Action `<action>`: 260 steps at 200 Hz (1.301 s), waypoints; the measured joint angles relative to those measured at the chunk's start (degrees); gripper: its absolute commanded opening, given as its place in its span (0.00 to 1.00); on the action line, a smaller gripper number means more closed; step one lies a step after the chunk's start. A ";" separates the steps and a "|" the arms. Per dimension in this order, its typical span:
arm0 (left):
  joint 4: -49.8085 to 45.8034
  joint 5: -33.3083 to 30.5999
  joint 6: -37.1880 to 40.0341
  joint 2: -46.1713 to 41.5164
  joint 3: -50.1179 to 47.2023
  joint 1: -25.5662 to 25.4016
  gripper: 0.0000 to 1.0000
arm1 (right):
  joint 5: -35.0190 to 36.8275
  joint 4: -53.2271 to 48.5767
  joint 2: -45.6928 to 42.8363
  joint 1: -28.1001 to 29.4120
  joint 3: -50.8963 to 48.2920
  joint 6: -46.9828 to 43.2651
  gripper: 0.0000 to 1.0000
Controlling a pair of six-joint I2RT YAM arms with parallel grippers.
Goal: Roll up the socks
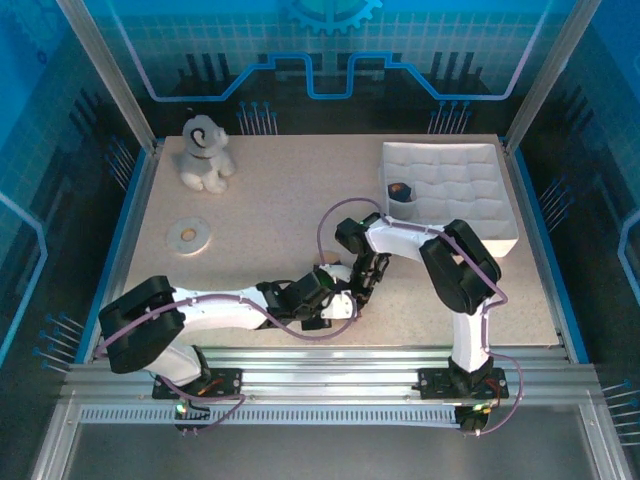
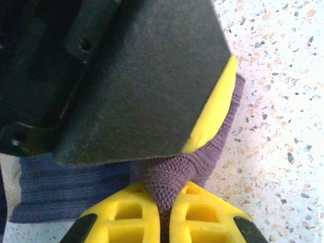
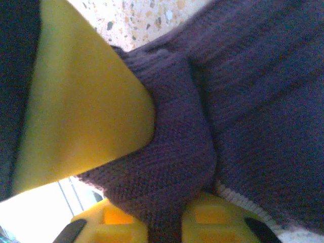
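L gripper [image 2: 164,196]: jaws pressed together on a raised fold of purple knit, so we read it as pinching the socks [image 2: 61,195]. R gripper [image 3: 164,215]: a thicker bunch of the same knit fills the gap btwn its yellow fingers, but we can't tell if they clamp it or just sit around it. The two grippers work nose to nose, each one's pad crowding the other's wrist view; prob. so the fold can't spring flat while it's tucked over. The socks lie flat on the speckled table [image 1: 250,200], near the front edge btwn the arm bases, well apart from the plush dog [image 1: 205,152], white ring [image 1: 188,236] and white tray [image 1: 505,235].
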 measured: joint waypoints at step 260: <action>6.36 17.90 -40.63 2.03 -2.27 8.57 0.00 | 11.80 26.01 -37.13 -7.76 -25.22 11.17 0.45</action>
